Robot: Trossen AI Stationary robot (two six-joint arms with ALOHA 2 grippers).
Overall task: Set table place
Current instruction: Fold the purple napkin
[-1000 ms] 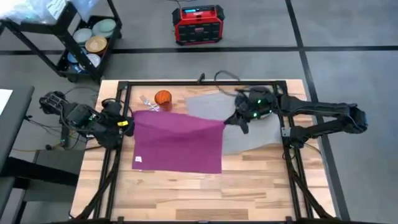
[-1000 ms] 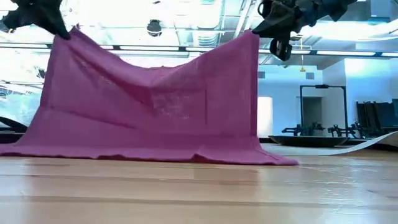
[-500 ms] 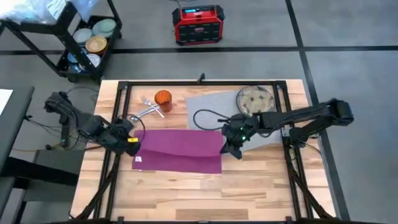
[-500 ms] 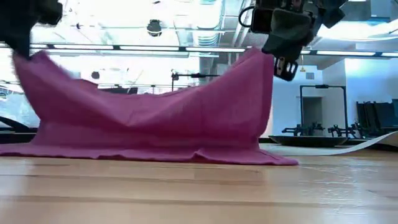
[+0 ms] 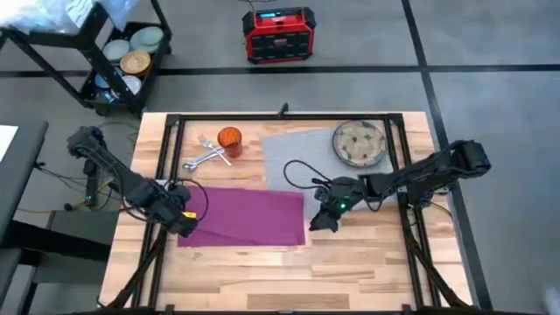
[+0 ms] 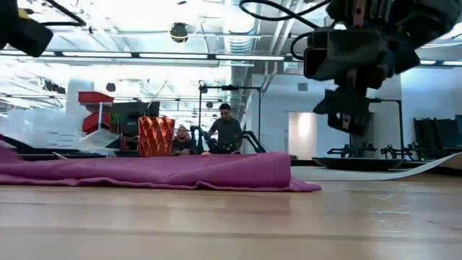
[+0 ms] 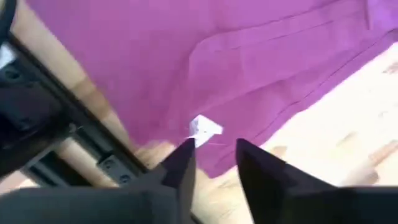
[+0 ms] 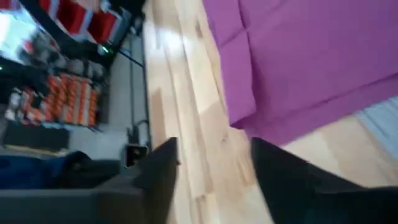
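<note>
The magenta napkin (image 5: 242, 217) lies folded flat on the wooden table (image 5: 289, 271), its fold a low roll in the low view (image 6: 151, 171). My left gripper (image 5: 184, 226) hovers open over the napkin's near left corner, where a white tag (image 7: 204, 127) shows. My right gripper (image 5: 318, 220) hangs open just off the napkin's right edge (image 8: 292, 124), above the wood. Behind the napkin lies the grey mat (image 5: 302, 157) with the beige plate (image 5: 359, 143) on its far right corner. The orange cup (image 5: 229, 140) and steel cutlery (image 5: 203, 154) sit at the far left.
Black frame bars (image 5: 162, 175) run along the table's left and right sides beside both arms. A black cable (image 5: 297, 171) loops over the mat near my right arm. Bare wood stretches along the near edge.
Both grippers have come down and toward the table's near edge, carrying the napkin's raised far edge over onto its near part. They have then opened and let go. The napkin, held up like a curtain before, now lies folded over flat.
</note>
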